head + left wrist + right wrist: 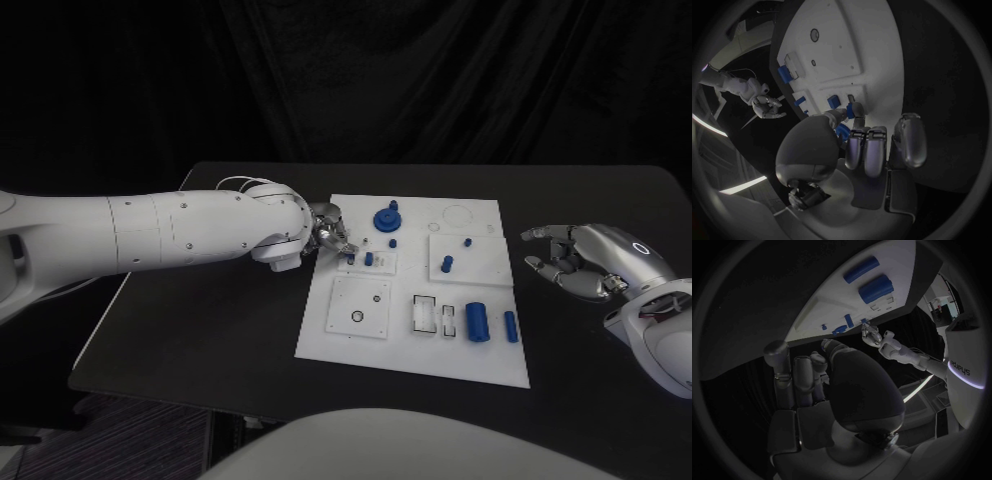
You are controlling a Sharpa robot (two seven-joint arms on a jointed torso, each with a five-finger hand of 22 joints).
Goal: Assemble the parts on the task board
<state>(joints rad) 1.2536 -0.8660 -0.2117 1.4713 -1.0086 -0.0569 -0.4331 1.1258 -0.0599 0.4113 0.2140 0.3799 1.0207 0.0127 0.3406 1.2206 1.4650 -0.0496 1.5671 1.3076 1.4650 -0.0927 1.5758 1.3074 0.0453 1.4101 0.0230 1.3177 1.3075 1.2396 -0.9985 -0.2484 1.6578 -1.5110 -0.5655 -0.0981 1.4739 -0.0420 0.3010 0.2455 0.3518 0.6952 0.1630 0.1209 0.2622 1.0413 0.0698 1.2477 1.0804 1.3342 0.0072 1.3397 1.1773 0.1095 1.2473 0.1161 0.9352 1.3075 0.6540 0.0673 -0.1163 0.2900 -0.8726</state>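
Note:
The white task board (pixel 418 345) lies mid-table. My left hand (pixel 320 235) reaches over its left edge, thumb and a fingertip closed around a small blue part (pixel 854 108) standing in the board, beside another small blue part (pixel 369 259). A blue round knob (pixel 387 217) stands farther back. Two blue pegs (pixel 447 264) lie on the board's right half, and two blue cylinders (pixel 476 320) lie near its front right. My right hand (pixel 577 262) hovers off the board's right edge, fingers apart and half curled, holding nothing. The cylinders (pixel 876 289) also show in the right wrist view.
A square plate with a dark ring (pixel 358 317) and rectangular slots (pixel 427 312) sit at the board's front. Bare black table (pixel 202 330) lies to the left and in front. Dark curtain hangs behind the table.

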